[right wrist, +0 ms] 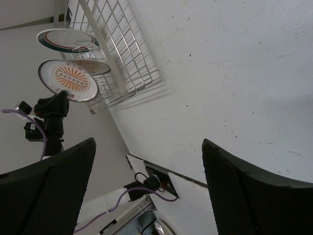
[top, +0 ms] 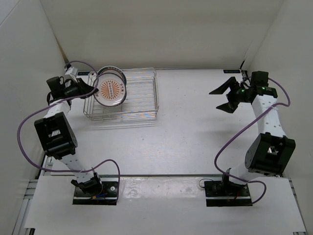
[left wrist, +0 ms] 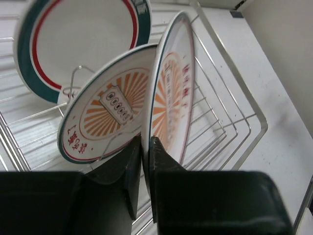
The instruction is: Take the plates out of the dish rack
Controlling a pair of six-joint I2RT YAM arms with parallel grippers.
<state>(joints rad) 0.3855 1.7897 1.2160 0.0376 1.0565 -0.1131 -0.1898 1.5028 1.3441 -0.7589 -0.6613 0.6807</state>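
The silver wire dish rack (top: 146,113) stands at the back left of the table. Three plates are at its left end. My left gripper (top: 89,89) is shut on the rim of the nearest orange-sunburst plate (top: 110,91), seen edge-on in the left wrist view (left wrist: 172,83), the fingers (left wrist: 161,161) pinching its lower edge. Behind it a second sunburst plate (left wrist: 105,115) leans in the tines, and the teal-rimmed plate (left wrist: 78,44) stands farthest back. My right gripper (top: 223,98) is open and empty over bare table at the right, far from the rack (right wrist: 128,54).
White walls close in the table at the left, back and right. The rack's right part (left wrist: 244,115) holds only bare wires. Purple cables loop beside both arm bases (top: 95,188).
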